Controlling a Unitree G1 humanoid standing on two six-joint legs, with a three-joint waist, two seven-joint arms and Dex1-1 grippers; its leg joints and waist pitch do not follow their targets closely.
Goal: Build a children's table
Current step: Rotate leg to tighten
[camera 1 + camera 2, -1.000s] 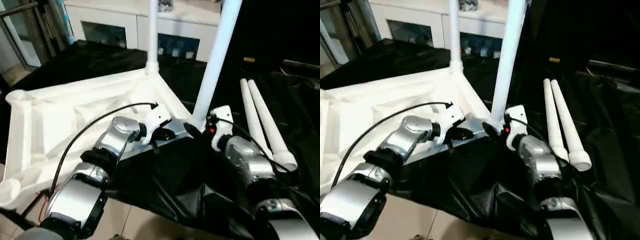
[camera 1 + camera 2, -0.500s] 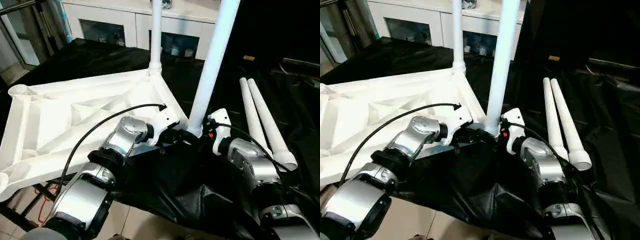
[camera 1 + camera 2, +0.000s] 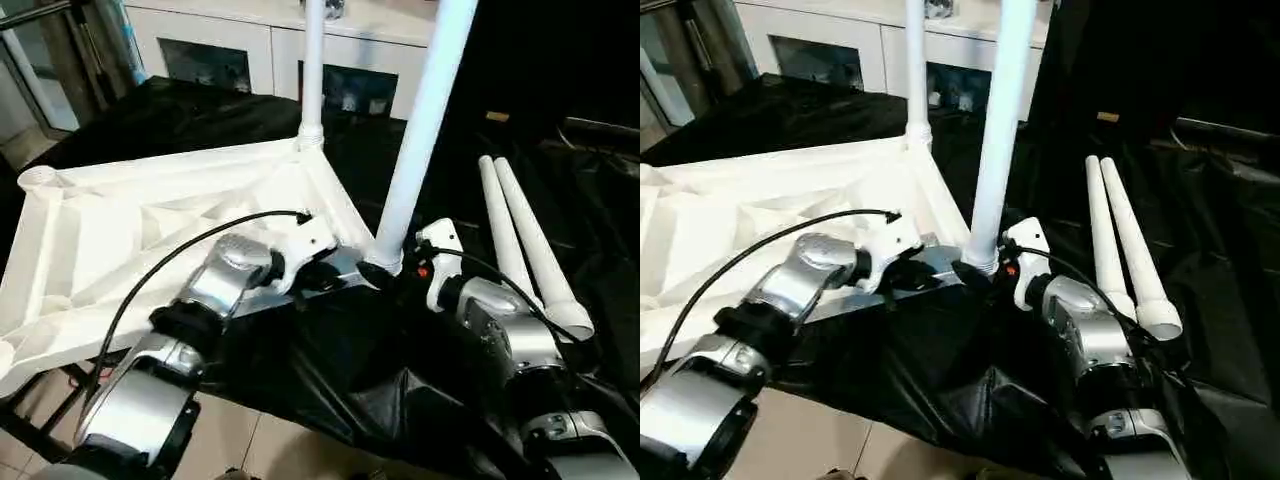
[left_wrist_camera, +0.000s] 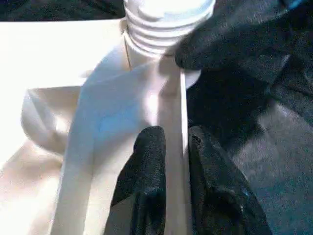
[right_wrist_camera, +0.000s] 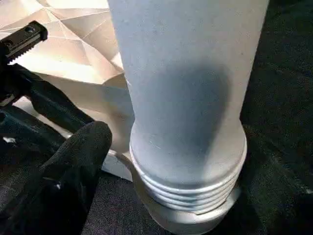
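No legible text (labels, brands, numbers)

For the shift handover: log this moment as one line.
stage: second leg going into corner socket, threads showing | left gripper: pinching tabletop rim | right gripper: around leg base | loose legs: two on black cloth

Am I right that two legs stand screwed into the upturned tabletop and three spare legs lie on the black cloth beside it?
Not quite: two spare legs lie on the black cloth, not three, as the left eye view shows. Two legs do stand in the upturned tabletop: the near leg and the far leg.
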